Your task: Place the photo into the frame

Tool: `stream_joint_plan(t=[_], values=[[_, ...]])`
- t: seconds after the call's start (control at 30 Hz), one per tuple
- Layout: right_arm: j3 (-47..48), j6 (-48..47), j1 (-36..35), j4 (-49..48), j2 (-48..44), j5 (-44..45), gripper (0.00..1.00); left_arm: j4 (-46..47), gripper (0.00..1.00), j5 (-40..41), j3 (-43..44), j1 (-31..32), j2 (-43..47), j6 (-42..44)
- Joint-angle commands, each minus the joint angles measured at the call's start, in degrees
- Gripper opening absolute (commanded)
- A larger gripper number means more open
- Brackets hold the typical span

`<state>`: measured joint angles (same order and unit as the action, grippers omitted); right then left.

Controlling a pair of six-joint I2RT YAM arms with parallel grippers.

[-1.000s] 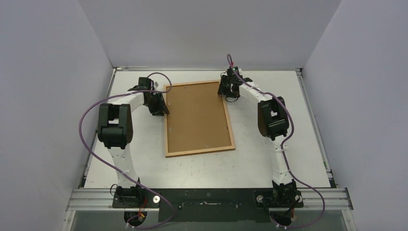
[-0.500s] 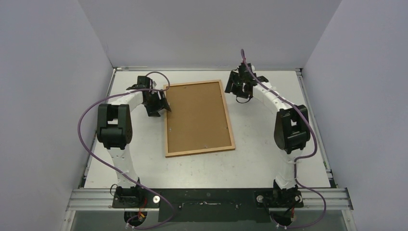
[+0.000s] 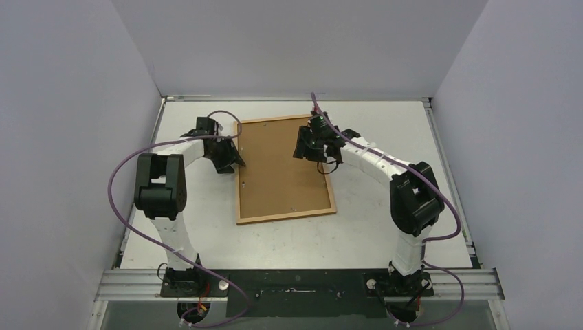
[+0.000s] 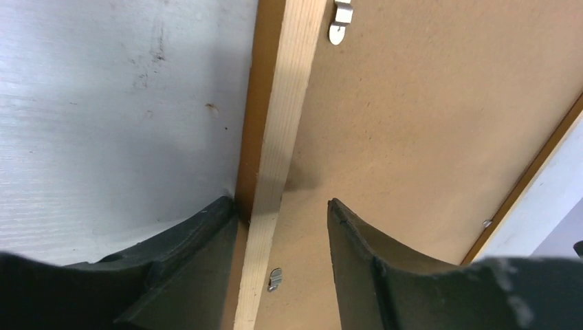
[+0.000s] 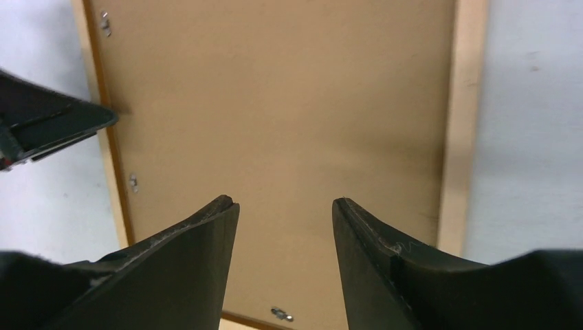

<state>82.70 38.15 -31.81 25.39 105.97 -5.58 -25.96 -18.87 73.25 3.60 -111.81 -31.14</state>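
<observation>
Now the right end effector (image 5: 283,201) hangs over the brown backing panel (image 3: 278,172). A second ago it sat at the far right corner of the frame (image 3: 285,214), then it swung out over the bare counter (image 3: 350,237) beyond the right rail, and it is back inboard. Its fingers stand apart with nothing between them. The panel lies directly below it and the right rail just to its right.

The left end effector (image 4: 279,203) has barely shifted. It is also apart, straddling the left rail: one finger is outside against the rail's outer edge, the other over the panel, and nothing is clamped. Small metal clips (image 4: 340,20) sit ahead of it and just below it along that rail.

The frame lies face down and flat, with the panel seated in its recess. The photo shows in no view, and whether it lies under the panel cannot be told. The right arm's return probably means work on the panel or its clips comes next, with the left steadying the rail.
</observation>
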Motion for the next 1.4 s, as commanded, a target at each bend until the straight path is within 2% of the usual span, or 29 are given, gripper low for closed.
stream_joint_plan(t=[0.0, 0.17, 0.23, 0.27, 0.53, 0.73, 0.9, 1.17, 1.37], values=[[0.52, 2.18, -2.66, -4.75, 0.11, -2.64, 0.51, 0.76, 0.46, -3.02, -1.51, 1.35, -0.61, -1.52], [0.89, 2.12, -4.25, -5.89, 2.51, -4.6, 0.44, -0.12, 0.3, -3.76, -2.83, 2.1, -0.69, -1.42], [0.78, 2.58, -4.52, -6.57, 3.18, -7.2, 0.4, 0.39, 0.17, -4.98, -3.88, 2.55, -0.23, -1.3], [0.49, 2.66, -4.63, -7.33, 3.57, -8.86, 0.4, 0.78, 0.14, -5.23, -4.82, 3.02, 0.38, -1.41], [-2.24, 4.98, -5.66, -14.45, 5.68, -18.89, 0.36, 5.31, 0.02, -5.73, -13.28, 6.05, 4.02, -3.09], [-2.81, 4.83, -7.25, -14.52, 8.15, -23.85, 0.39, 9.05, 0.01, -6.48, -17.62, 6.72, 5.67, -4.25], [-2.93, 3.73, -8.92, -13.55, 9.59, -25.59, 0.47, 11.42, 0.01, -6.7, -19.1, 6.69, 5.91, -4.09], [-1.59, 3.38, -11.22, -15.02, 12.97, -26.0, 0.46, 12.27, 0.0, -7.21, -19.22, 6.69, 4.67, -2.5], [-2.34, 2.52, -11.99, -18.22, 14.07, -25.72, 0.52, 11.72, 0.0, -6.75, -19.04, 6.69, 4.23, -2.03]])
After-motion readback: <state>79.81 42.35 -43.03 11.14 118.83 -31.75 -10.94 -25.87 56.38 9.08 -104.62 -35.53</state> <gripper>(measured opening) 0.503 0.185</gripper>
